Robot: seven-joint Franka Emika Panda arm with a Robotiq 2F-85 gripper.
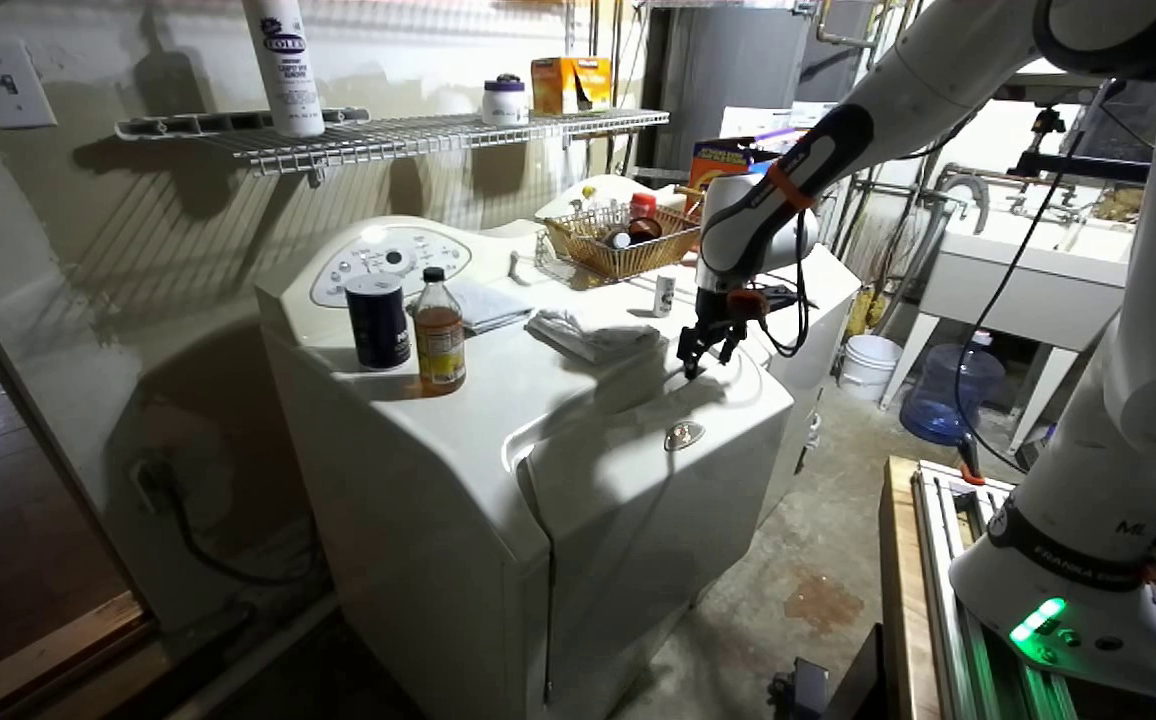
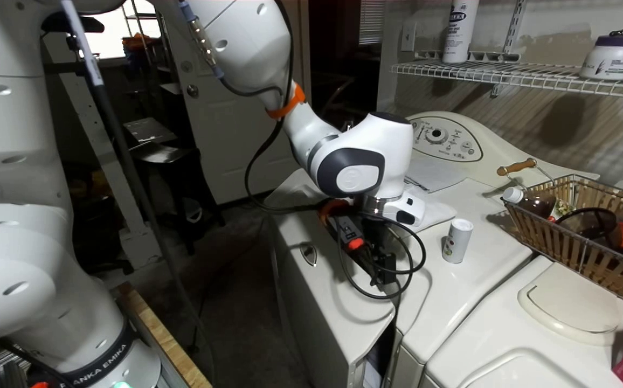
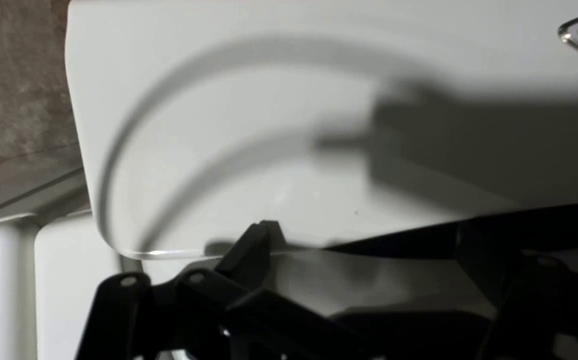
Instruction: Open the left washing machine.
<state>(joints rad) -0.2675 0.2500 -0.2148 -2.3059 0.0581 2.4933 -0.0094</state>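
The left washing machine [image 1: 478,480] is set near the wall [image 1: 88,220], with a second white appliance [image 2: 484,345] placed just beside it. Its front door [image 1: 658,540], marked by a pointed oval badge [image 1: 685,436], is seen slightly ajar — in the wrist view a dark gap [image 3: 419,244] is shown between the door's upper edge and the body, and in an exterior view the near end of the door [image 2: 338,302] is parted from the body as well. The gripper [image 1: 709,366] is held pointing down at that upper edge, and its two fingers [image 3: 249,257] are spread wide apart along the gap; whether the door is touched by either of them cannot be told.

On the machine's top, a navy canister [image 1: 378,325] and a black-capped bottle of amber liquid [image 1: 439,345] are stood side by side, with a folded white cloth [image 1: 593,335] and a small white cylindrical container [image 1: 664,297] placed farther along. Bottles are held in a slatted basket [image 2: 575,254] near the seam between the two appliances. On the wire shelf [image 1: 408,138] above, a Folex bottle [image 1: 283,70], a purple-lidded tub [image 1: 505,105] and an orange box [image 1: 571,85] are lined up.
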